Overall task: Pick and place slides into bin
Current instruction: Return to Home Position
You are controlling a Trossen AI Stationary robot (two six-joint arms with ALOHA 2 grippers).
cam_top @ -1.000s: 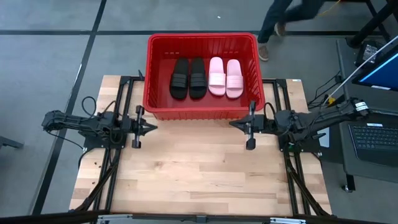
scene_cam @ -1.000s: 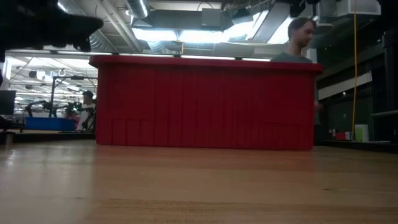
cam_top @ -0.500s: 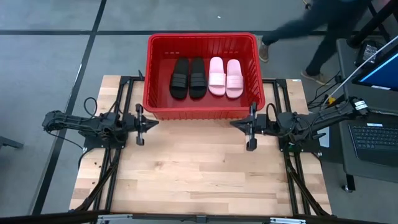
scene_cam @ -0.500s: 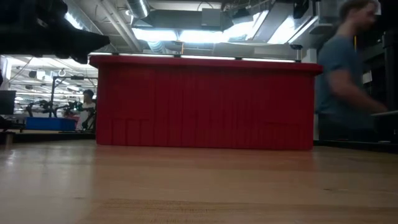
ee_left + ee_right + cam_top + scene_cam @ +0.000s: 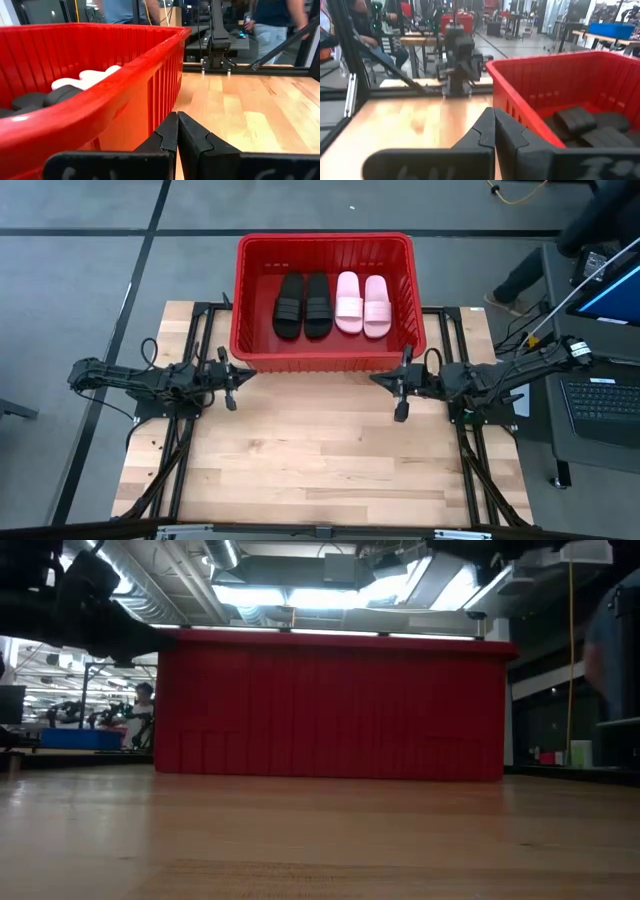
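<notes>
The red bin stands at the table's far edge. Inside it lie two black slides and two pale pink slides, side by side on the bin's floor. My left gripper is shut and empty just off the bin's near left corner. My right gripper is shut and empty off the bin's near right corner. The left wrist view shows the bin's wall and the slides beyond my shut fingers. The right wrist view shows my shut fingers beside the bin.
The wooden tabletop lies bare in front of the bin. A laptop and cables sit off the table's right edge. A person moves at the far right beyond the table.
Both grippers have stayed shut. My left gripper has drawn slightly toward the bin's near left corner. A person beyond the table has walked from behind the bin toward the right.
</notes>
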